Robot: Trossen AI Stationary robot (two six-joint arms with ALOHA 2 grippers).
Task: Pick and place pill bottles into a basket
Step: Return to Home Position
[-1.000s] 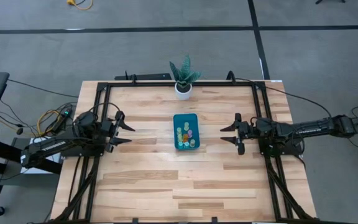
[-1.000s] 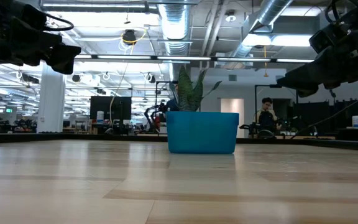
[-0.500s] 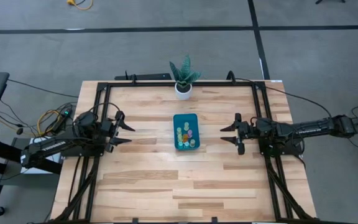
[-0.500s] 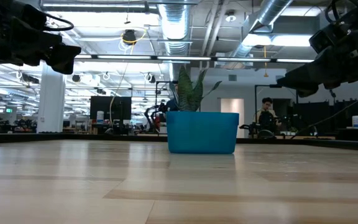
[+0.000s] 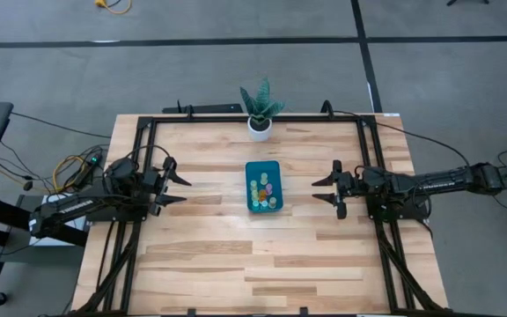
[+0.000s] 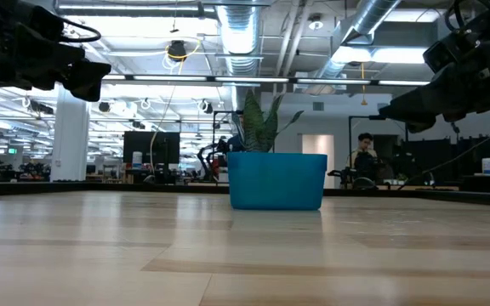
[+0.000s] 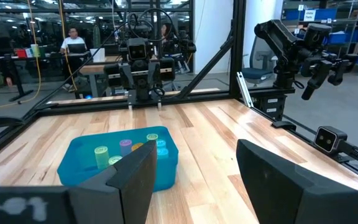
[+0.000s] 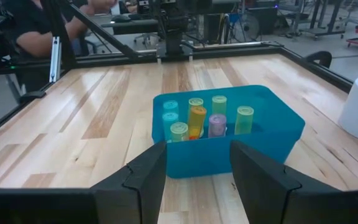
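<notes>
Pill bottles (image 8: 197, 118) are standing upright together inside basket (image 8: 272, 143). My left gripper (image 5: 186, 190) is hovering well left of basket, fingers apart, empty. My right gripper (image 5: 315, 190) is mirroring on basket's right, fingers also apart. Bottles are looking light, stiff, smooth, perhaps slippery; I am judging best hold across round body.

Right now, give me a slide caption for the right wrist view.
Pill bottles gathered in the teal basket, seen past the open right hand.

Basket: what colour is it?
The basket is teal-blue, clearest in the right wrist view.

smooth wooden table (image 5: 209, 255), glossy plastic basket (image 8: 278, 140)
</notes>
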